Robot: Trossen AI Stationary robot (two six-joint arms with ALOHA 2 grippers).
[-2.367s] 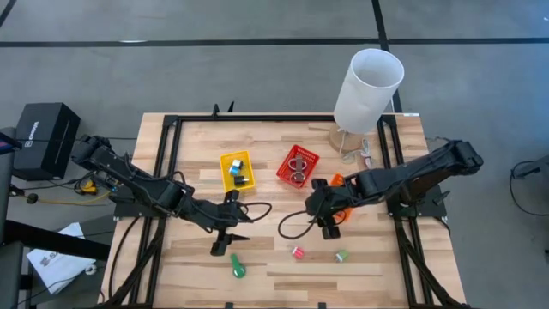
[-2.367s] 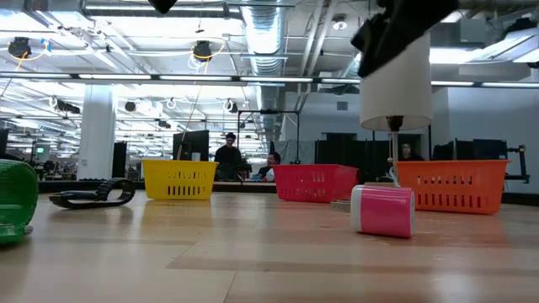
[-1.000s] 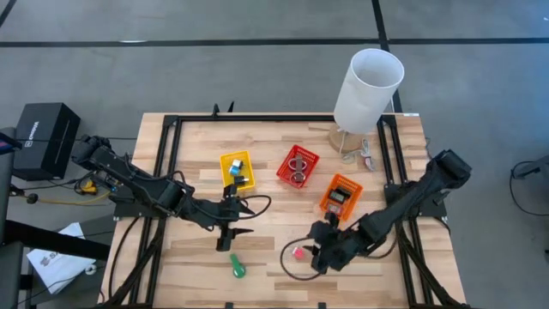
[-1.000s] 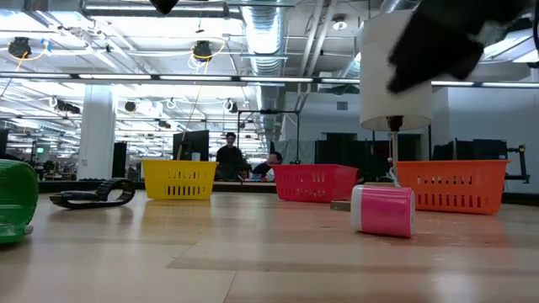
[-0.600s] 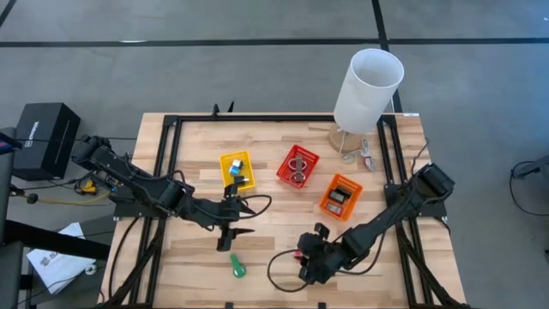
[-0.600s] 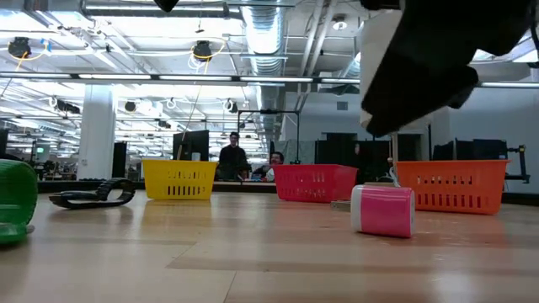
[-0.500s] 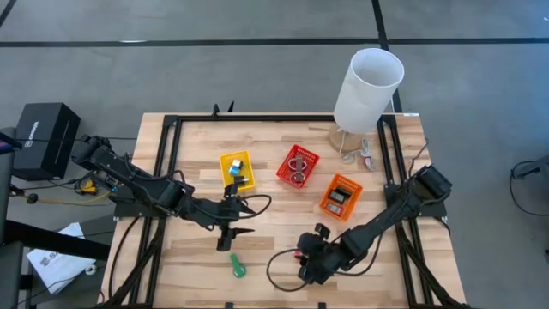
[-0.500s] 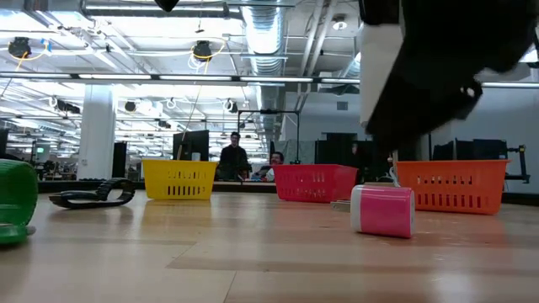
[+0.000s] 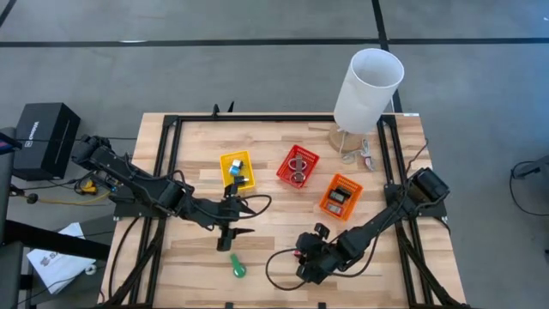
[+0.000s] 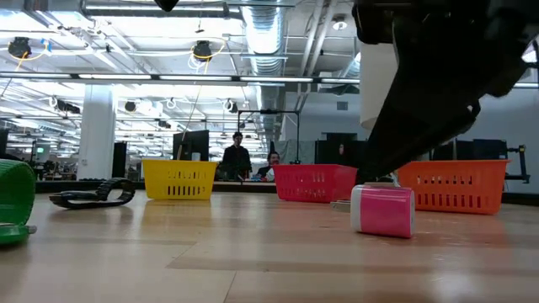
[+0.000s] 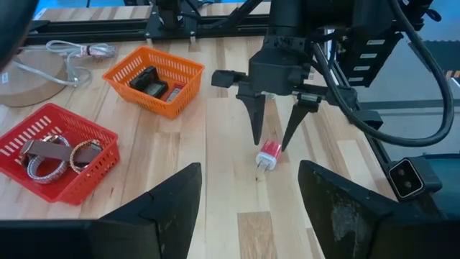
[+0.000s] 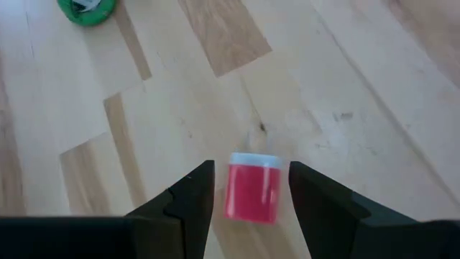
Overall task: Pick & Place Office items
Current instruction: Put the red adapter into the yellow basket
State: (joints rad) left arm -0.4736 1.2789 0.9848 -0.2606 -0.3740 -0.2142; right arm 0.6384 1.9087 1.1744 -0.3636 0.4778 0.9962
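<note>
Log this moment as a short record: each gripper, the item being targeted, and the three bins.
right gripper: open, fingers straddling the small red item, not yet closed
left gripper: open, waiting above the green item
yellow bin: holds small blue and black pieces
red bin: holds metal rings
orange bin: holds a dark item

A light wooden plank table point(image 9: 197, 279) with a black metal frame carries everything. The square red plastic mesh bin point(image 9: 298, 166) stands near its middle. Just beside that bin, toward the left arm, stands a small yellow plastic bin point(image 9: 237, 170); on the other side, toward the right arm, an orange plastic bin point(image 9: 340, 196). A tall white cylinder point(image 9: 367, 89) rises at the far edge beyond the red bin. Nearer the front edge lie a small red cylindrical cap-ended item point(image 9: 299, 253) and a green rounded item point(image 9: 238, 267).
</note>
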